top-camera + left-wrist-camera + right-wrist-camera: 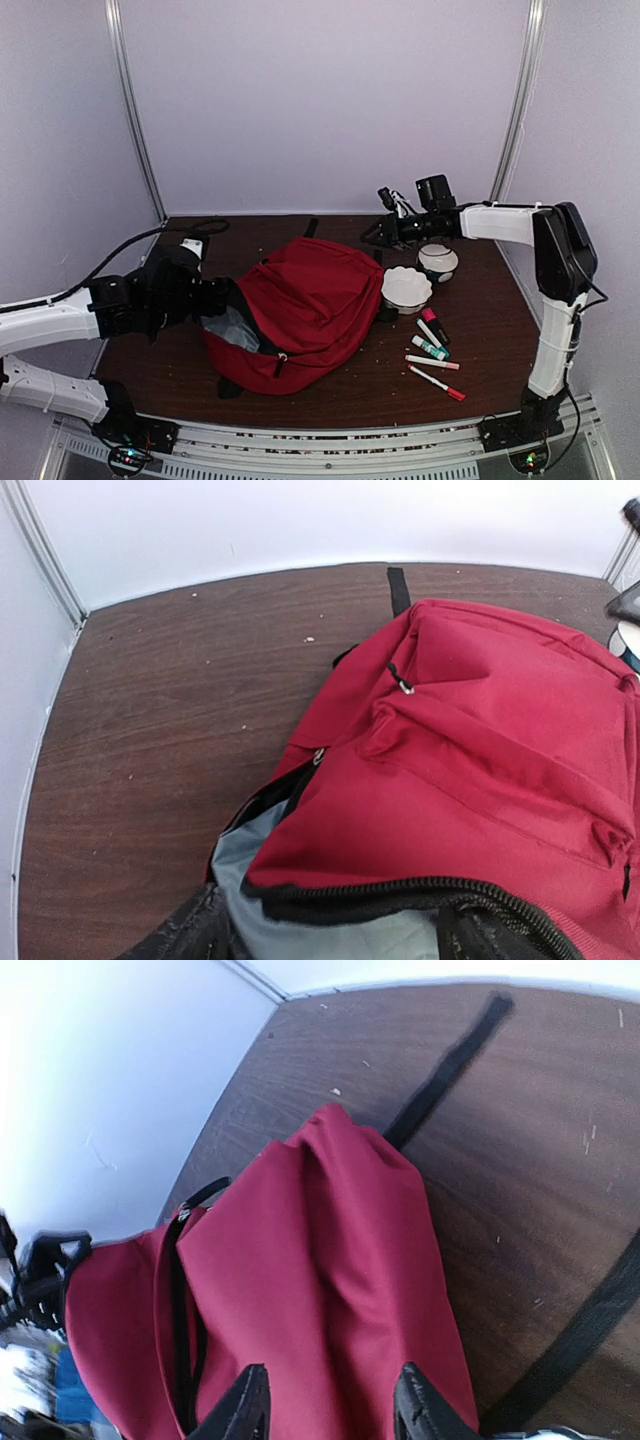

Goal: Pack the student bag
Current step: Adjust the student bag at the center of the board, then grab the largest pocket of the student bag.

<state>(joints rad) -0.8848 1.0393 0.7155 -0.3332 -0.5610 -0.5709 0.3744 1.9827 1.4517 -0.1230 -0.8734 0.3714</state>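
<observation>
The student bag (pixel 310 300) lies flat mid-table (pixel 480 330), its grey-lined mouth facing the left gripper (pixel 222 298), whose 2 fingers spread wide at the rim, likely to prop it agape, while the right gripper (pixel 330 1402) hangs half parted over the opposite end, seemingly pinching nothing.

Soft, even, faintly violet light; right wrist view's wall (pixel 100 1080) glares white, its lower-left corner blurred.
</observation>
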